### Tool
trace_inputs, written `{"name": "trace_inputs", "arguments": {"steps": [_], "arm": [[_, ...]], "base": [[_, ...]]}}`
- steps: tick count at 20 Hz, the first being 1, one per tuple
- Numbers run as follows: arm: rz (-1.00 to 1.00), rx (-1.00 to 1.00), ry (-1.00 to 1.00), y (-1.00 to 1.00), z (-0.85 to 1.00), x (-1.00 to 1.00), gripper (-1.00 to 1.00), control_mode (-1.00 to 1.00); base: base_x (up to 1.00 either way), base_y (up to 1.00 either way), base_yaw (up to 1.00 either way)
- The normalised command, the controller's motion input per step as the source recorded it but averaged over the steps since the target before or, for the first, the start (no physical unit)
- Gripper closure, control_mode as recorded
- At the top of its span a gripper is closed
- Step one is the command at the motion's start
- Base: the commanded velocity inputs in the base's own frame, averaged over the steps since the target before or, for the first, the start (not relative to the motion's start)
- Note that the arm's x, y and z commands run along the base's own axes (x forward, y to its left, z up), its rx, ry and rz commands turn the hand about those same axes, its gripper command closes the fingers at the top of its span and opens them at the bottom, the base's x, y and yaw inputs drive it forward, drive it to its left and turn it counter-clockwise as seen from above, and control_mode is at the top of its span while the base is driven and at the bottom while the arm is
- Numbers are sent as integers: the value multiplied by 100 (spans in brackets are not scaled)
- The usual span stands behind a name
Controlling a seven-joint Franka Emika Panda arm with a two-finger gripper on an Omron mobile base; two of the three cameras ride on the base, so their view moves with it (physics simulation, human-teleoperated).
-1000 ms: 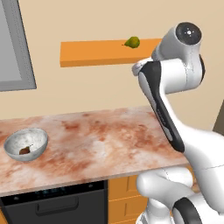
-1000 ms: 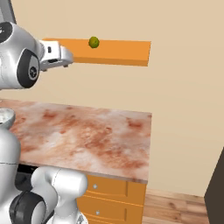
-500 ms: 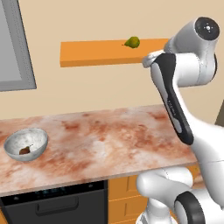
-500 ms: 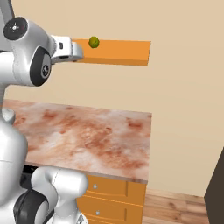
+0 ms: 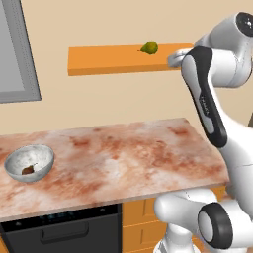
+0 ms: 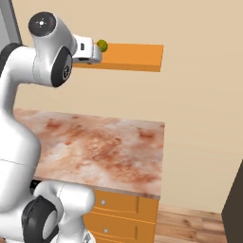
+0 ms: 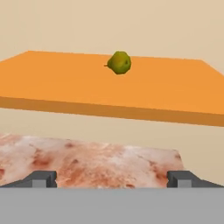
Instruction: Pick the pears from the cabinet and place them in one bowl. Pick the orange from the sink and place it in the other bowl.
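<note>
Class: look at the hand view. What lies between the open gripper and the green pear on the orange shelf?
Nothing but bare shelf. In the hand view the open gripper faces the pear with no object between them.

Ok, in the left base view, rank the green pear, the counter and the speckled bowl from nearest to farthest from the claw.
1. Green pear: on the orange shelf, just left of the open claw.
2. Counter: below the claw, under the shelf.
3. Speckled bowl: far left end of the counter, holding a brown pear.
</note>
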Motion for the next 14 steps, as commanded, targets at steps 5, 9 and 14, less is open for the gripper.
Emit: {"name": "trace_inputs", "arguments": {"steps": [5,9,14], "arm": [[1,7,0,-21,0,29,-100,-100],[0,1,0,-17,0,32,-100,-100],[0,0,1,-17,0,37,-100,-100]], "base": [[0,0,0],[0,0,0],[0,0,0]]}}
